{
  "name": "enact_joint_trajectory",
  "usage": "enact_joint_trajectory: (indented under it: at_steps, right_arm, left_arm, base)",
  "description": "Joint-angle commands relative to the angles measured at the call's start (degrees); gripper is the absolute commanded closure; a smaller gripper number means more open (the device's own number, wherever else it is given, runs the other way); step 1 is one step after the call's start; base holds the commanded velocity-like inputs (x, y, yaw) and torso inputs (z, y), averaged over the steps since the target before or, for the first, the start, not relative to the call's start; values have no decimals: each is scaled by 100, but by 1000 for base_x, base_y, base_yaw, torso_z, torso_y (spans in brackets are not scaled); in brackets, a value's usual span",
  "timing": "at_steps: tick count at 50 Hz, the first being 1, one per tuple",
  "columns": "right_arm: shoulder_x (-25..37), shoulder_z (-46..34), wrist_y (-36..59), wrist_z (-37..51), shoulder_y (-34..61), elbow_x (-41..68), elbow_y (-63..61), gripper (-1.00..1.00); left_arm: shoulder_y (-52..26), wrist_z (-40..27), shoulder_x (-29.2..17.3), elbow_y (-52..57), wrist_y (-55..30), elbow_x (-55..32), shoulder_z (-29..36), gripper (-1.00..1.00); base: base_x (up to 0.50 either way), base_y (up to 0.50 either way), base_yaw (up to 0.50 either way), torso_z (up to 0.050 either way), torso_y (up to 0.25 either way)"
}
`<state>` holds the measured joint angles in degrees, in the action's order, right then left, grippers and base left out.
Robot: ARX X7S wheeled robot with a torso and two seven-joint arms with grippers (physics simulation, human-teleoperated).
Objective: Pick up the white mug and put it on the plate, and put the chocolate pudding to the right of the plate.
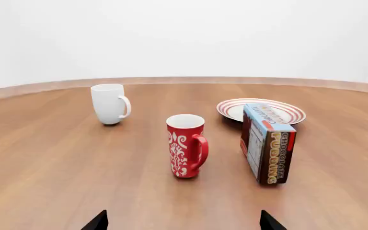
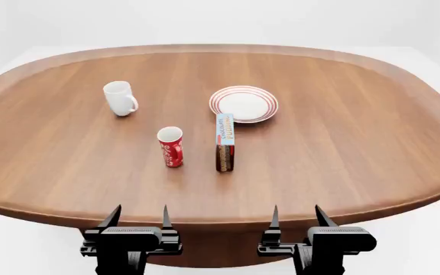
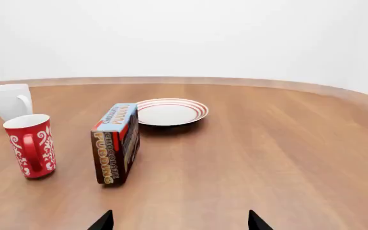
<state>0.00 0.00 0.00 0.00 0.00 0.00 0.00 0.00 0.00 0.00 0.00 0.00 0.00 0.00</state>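
Note:
The white mug (image 2: 119,98) (image 1: 109,103) (image 3: 11,100) stands upright at the table's far left. The red-ringed plate (image 2: 244,103) (image 1: 261,109) (image 3: 170,111) lies empty near the middle. The chocolate pudding (image 2: 224,142) (image 1: 266,142) (image 3: 115,142) carton stands on edge just in front of the plate. My left gripper (image 2: 139,217) (image 1: 183,223) and right gripper (image 2: 295,216) (image 3: 180,222) hover open and empty at the table's near edge, well short of all objects.
A red mug (image 2: 171,146) (image 1: 186,145) (image 3: 32,145) with white scrollwork stands left of the pudding carton. The wooden table (image 2: 357,114) is flat all the way to its edge.

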Motion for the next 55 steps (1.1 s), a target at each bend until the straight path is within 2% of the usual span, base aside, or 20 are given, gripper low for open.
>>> enact_joint_trajectory:
  at_steps: [1, 18, 21, 22, 41, 45, 49, 55]
  right_arm:
    - [91, -99, 30, 115, -31, 101, -79, -100]
    - [336, -430, 6, 471, -55, 176, -90, -100]
    - [344, -440, 15, 485, -56, 182, -98, -100]
    - [127, -190, 25, 230, -72, -35, -106, -100]
    - [344, -479, 62, 530, -65, 222, -32, -100]
    - [434, -222, 196, 712, 47, 381, -634, -100]
    - [598, 500, 182, 1006, 394, 834, -1855, -100]
    - [836, 1154, -182, 1327, 609, 963, -3040, -100]
  left_arm:
    - [-32, -113, -95, -26, -61, -100, 78, -100]
    - [-73, -382, -346, -119, -108, -252, 410, -100]
    - [-67, -385, -344, -98, -116, -294, 410, -100]
    - [-60, -114, -110, -82, -167, -50, 133, -100]
    - [-163, -504, -349, -193, -141, -217, 380, -100]
    - [-254, -668, -488, 387, -273, -170, 258, -100]
    - [-582, -960, -717, 1716, -597, -193, -197, -100]
    - [-789, -1366, -925, 2902, -387, -88, -815, -100]
  base:
    - [0, 0, 0, 0, 0]
    - [0, 0, 0, 0, 0]
    - [0, 0, 0, 0, 0]
    - [0, 0, 0, 0, 0]
    - [0, 0, 0, 0, 0]
    - [0, 0, 0, 0, 0]
    - [0, 0, 0, 0, 0]
    - [0, 0, 0, 0, 0]
